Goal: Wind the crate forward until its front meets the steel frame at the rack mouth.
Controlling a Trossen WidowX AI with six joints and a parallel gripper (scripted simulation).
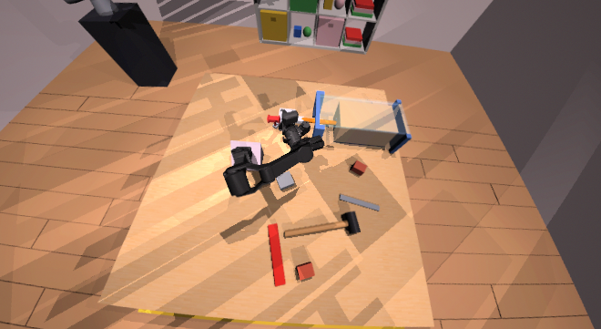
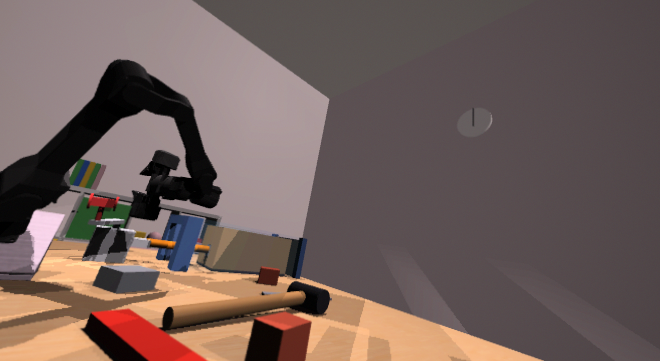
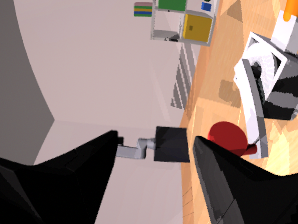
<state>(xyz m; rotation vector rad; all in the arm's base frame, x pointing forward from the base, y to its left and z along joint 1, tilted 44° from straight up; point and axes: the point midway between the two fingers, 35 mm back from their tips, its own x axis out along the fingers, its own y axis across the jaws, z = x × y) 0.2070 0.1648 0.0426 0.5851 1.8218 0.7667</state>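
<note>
My gripper is part open with nothing between its fingers, beside and above the winch. The winch stands on the bench. The handle's grey arm lies over the winch top; its key is hidden. Its red knob is outside my fingers, past the right one in the wrist view. An orange strap runs through the blue mouth frame to the beige crate. The crate sits flat, its front a gap behind the frame.
A mallet, a red bar, a grey bar and two red blocks lie toward the front and right. A grey block lies near the arm's base.
</note>
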